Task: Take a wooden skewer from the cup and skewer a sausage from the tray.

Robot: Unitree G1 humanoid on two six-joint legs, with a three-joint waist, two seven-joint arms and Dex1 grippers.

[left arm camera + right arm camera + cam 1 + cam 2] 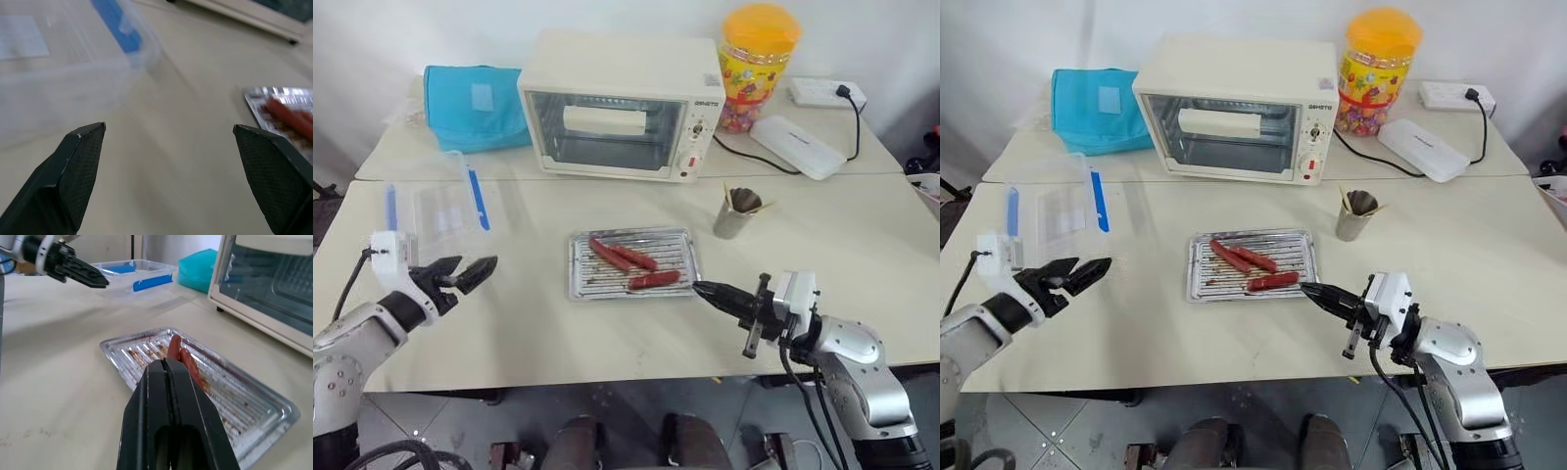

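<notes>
Shiny ridged metal tray (631, 291), steel cup (735, 217), clear plastic box (440, 209), matt tabletop (842, 245).

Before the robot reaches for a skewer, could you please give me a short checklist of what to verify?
1. Cup upright, skewers standing in it: ok.
2. Sausages lying in the tray: ok.
3. Left end effector open and holding nothing: ok.
4. Right end effector open for a grasp: not ok, it is shut at the tray's edge.
5. Bare table between right end effector and cup: ok.
</notes>
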